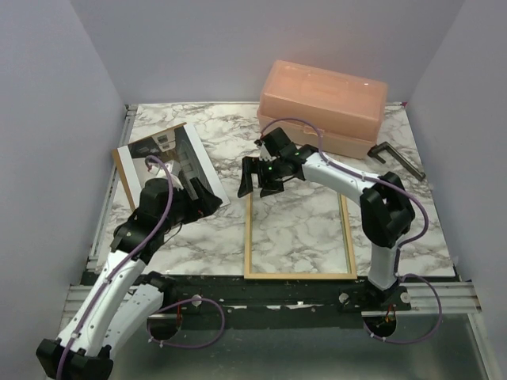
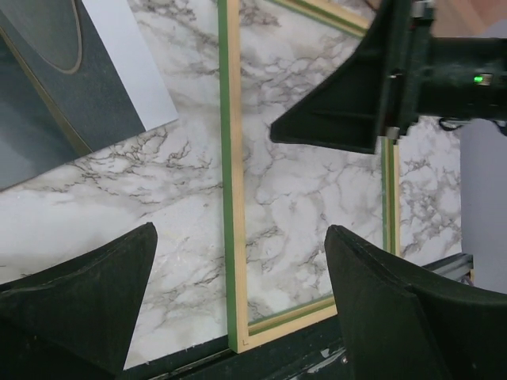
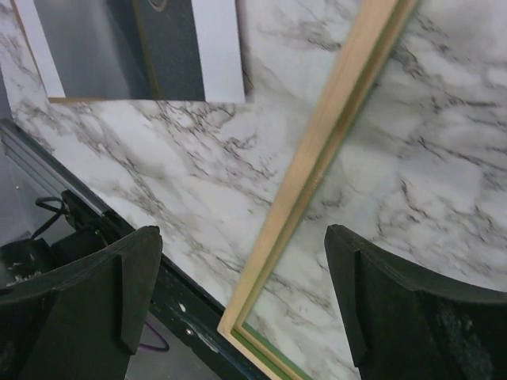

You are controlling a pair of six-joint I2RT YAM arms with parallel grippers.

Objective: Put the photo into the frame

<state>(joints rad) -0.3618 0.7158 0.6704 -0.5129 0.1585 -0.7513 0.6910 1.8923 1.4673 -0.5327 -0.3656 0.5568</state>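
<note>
Frame: flat in the lower middle of the table, pale wood back up and green face down. I'd guess that's so the print can drop in from behind.
Photo: upper left of the table, picture side up, lying on a brown panel.
Left pincer: fingers spread wide and empty, hovering to the left of the frame. The photo is up and to the left of it, close but not touching.
Right pincer: also spread and empty, above the frame's upper left corner, probably there to steady the frame.
Peach box: at the back, out of the way.
</note>
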